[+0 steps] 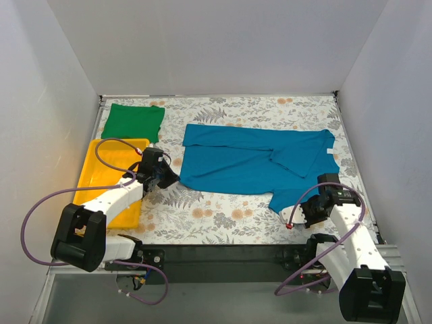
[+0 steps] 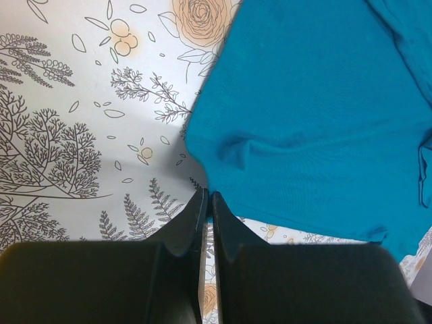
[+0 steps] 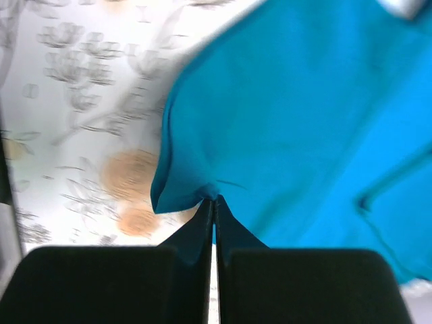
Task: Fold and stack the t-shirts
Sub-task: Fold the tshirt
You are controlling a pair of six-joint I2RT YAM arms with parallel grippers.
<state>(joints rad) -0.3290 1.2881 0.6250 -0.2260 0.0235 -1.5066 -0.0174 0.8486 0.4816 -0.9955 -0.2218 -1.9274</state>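
The teal-blue t-shirt (image 1: 253, 162) lies partly folded across the middle of the floral table. My left gripper (image 1: 170, 178) is shut on its near left corner, which shows in the left wrist view (image 2: 310, 121) with the black fingers (image 2: 196, 216) pinching the hem. My right gripper (image 1: 300, 214) is shut on the shirt's near right corner (image 3: 290, 121), lifted and puckered at the fingertips (image 3: 202, 216). The bright green t-shirt (image 1: 133, 122) lies folded at the far left of the table.
A yellow plastic tray (image 1: 101, 169) sits at the left under my left arm. White walls enclose the table on three sides. A black rail (image 1: 223, 255) runs along the near edge.
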